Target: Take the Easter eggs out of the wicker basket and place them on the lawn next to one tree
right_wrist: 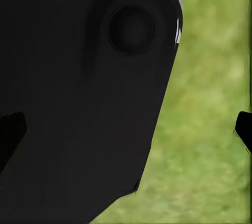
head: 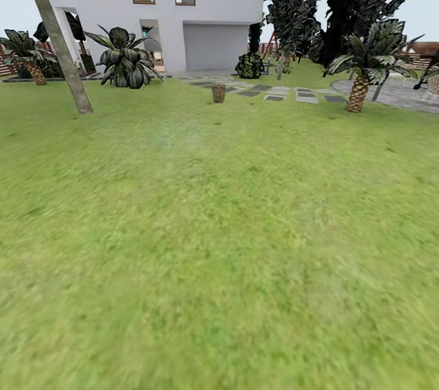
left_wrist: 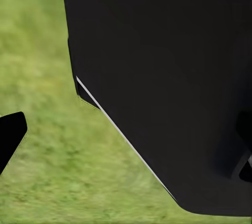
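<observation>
Left gripper (left_wrist: 126,145), right gripper (right_wrist: 131,134): fingertips at frame edges, apart, nothing between, over lawn (head: 219,243). Wicker basket (head: 219,93) far ahead, centred, near stepping stones (head: 274,94); neither arm nearer. Eggs too small to tell. Tree (head: 58,36) ahead-left.

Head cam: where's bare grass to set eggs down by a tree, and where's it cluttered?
The lawn is bare from the foreground up to the leaning grey trunk at left; grass around its base is free. Crowded: the stepping stones, wicker basket, small palm.
</observation>
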Controlling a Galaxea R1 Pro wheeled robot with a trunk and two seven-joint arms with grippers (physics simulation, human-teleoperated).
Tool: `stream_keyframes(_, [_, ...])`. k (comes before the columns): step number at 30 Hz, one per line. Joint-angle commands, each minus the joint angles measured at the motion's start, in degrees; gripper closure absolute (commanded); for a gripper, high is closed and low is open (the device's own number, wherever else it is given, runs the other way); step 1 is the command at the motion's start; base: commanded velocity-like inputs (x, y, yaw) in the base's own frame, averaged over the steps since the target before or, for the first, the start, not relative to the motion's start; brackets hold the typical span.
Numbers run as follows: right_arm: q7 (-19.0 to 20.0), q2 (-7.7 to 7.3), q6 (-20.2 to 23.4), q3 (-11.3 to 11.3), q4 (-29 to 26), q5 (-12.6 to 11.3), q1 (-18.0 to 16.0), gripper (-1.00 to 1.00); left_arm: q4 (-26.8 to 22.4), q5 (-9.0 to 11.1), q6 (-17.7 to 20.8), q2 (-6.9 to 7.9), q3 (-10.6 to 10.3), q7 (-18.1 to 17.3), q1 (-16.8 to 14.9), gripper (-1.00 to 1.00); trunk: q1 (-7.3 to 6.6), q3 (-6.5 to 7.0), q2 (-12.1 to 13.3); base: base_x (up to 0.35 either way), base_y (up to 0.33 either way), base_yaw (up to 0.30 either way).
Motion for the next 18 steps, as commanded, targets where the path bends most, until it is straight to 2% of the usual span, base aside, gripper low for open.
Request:
stream_keyframes(1, [-0.03,-0.01,-0.18,-0.02,0.03,0.27,-0.02,-1.0,-0.06,0.03,-0.03,0.0,0.04,-0.02,0.02,-1.0,0.04,-0.03,-0.01,0.34,0.0,0.0])
stream_keyframes(18, [-0.03,-0.04,-0.22,0.04,-0.41,0.21,-0.02,-1.0,-0.06,0.03,-0.03,0.0,0.04,-0.02,0.01,-1.0,0.04,-0.03,-0.01,0.34,0.0,0.0])
